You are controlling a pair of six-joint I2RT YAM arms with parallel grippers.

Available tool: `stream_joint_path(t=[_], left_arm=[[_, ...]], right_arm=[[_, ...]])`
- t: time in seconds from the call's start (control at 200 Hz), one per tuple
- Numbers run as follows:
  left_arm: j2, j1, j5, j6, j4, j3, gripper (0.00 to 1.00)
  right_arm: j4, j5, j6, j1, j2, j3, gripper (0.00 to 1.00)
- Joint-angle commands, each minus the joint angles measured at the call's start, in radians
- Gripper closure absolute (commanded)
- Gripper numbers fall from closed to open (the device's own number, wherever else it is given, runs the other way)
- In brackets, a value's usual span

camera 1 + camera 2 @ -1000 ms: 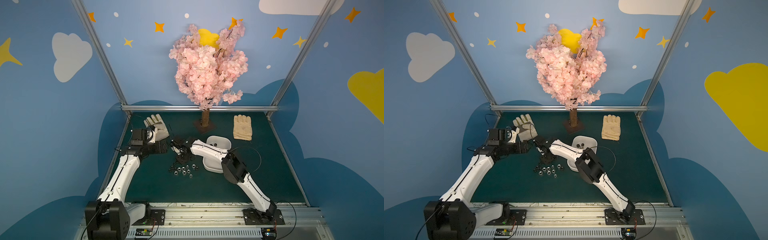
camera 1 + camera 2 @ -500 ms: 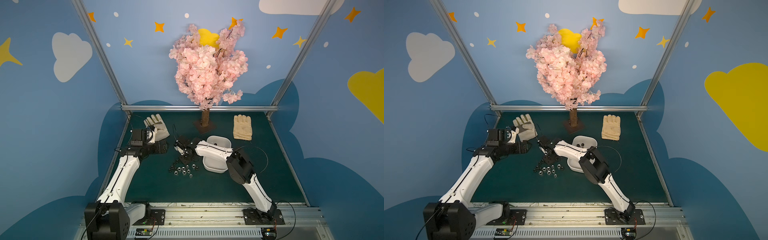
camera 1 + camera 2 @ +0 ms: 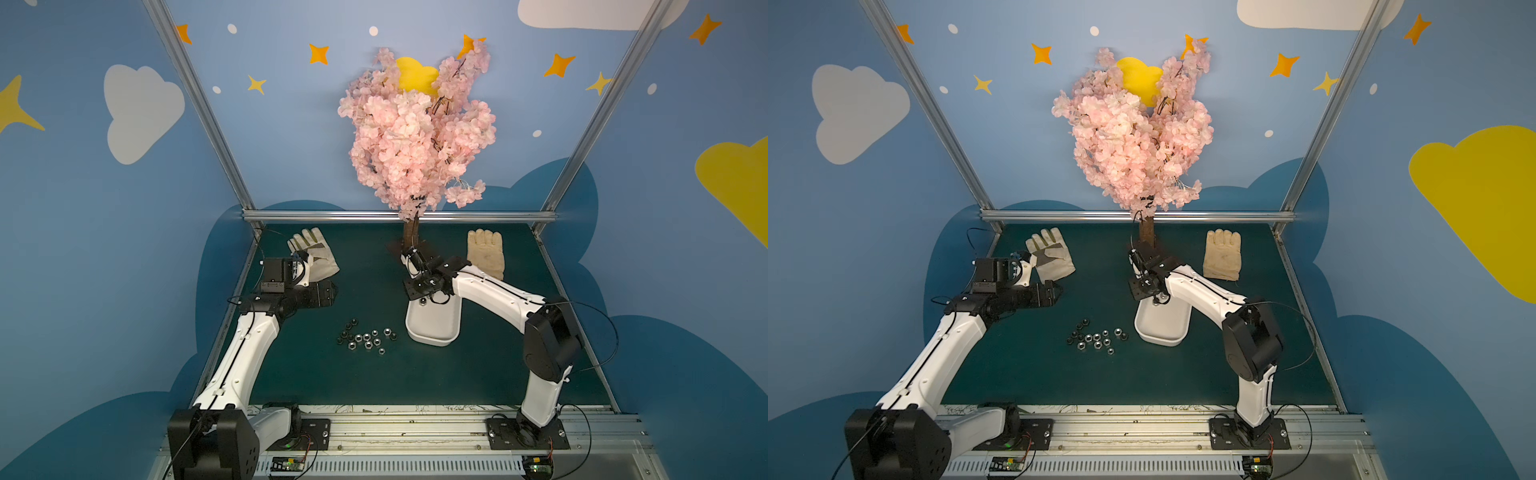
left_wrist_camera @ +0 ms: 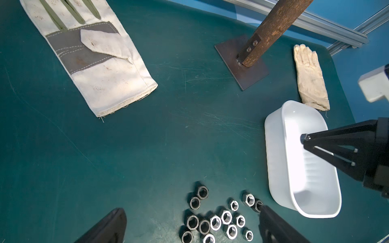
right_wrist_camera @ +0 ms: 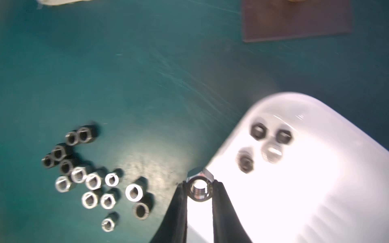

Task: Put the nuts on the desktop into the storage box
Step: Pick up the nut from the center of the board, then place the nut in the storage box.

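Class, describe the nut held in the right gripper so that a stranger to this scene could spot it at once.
Start at the pink blossom tree; in front of its trunk a white box sits on the green table. The right gripper, over the box, pinches one shiny silver nut. It alone is gripped: the other nuts lie on the table or inside the box.

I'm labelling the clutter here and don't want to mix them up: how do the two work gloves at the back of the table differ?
The patched glove, on the robot's left, has a grey palm panel and olive strips. The plain glove, on its right, is cream all over. The patched glove lies slanted and looks broader, while the plain glove lies nearly square to the back rail and looks narrower. Both lie flat on the desktop, cuffs toward the front.
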Motion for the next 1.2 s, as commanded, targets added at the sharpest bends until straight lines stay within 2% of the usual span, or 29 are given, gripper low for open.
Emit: stream_joint_path(t=[0.0,0.31,0.646,0.761,0.946,1.077,1.197], left_arm=[[-0.002,0.000,0.009,-0.001,0.012,-0.011,0.00],[0.006,0.001,0.008,-0.002,0.011,-0.009,0.00],[0.013,0.000,0.019,-0.004,0.015,-0.011,0.00],[0.015,0.000,0.022,-0.005,0.015,-0.011,0.00],[0.013,-0.001,0.019,-0.004,0.015,-0.012,0.00],[0.009,0.000,0.018,-0.004,0.016,-0.013,0.00],[0.009,-0.001,0.018,-0.002,0.016,-0.014,0.00]], right_arm=[[-0.036,0.016,0.020,-0.042,-0.023,-0.056,0.87],[-0.090,-0.003,0.046,-0.085,0.046,-0.100,0.86],[-0.108,0.037,0.026,-0.107,0.179,-0.006,0.82],[-0.121,0.045,0.007,-0.104,0.184,0.030,0.65],[-0.127,0.069,-0.027,-0.072,0.108,0.046,0.26],[-0.141,0.132,-0.068,-0.007,0.027,0.064,0.02],[-0.137,0.198,-0.103,0.071,-0.036,0.080,0.01]])
